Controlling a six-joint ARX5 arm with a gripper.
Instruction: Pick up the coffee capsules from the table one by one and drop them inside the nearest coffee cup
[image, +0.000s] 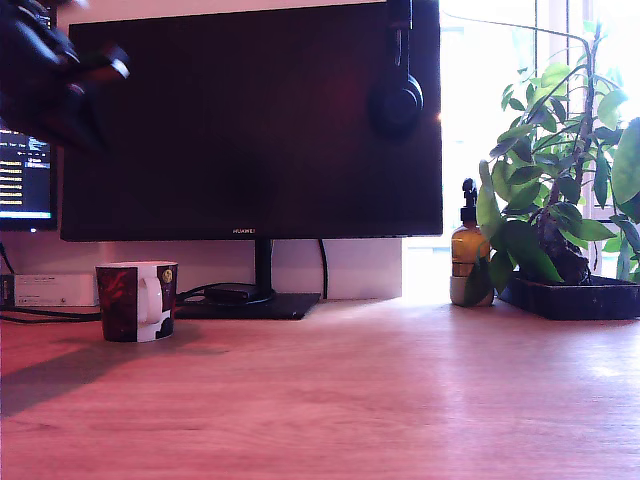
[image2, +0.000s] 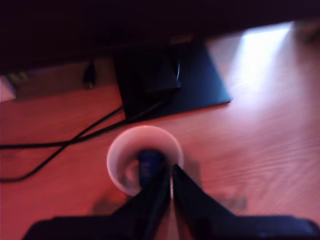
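At the upper left of the exterior view the gripper (image: 85, 85) shows as a dark, motion-blurred mass high above the coffee cup (image: 137, 301), which stands on the table (image: 380, 400) at the lower left, its white handle turned toward the camera. Moving right, the Huawei monitor (image: 250, 120) fills the middle, headphones (image: 398, 95) hung on its upper edge, then a yellow pump bottle (image: 468, 255) and a potted plant (image: 560, 170) at the far right. In the wrist view the cup's white interior sits at centre, and the blue coffee capsule (image2: 150, 166) lies inside it; the fingers (image2: 152, 197) are drawn nearly together with only a thin slit between them, gripping nothing. The drop looks done and the arm seems to be clear of the cup. No other capsule shows on the table, so the next move calls for finding one, if any remains out of view.
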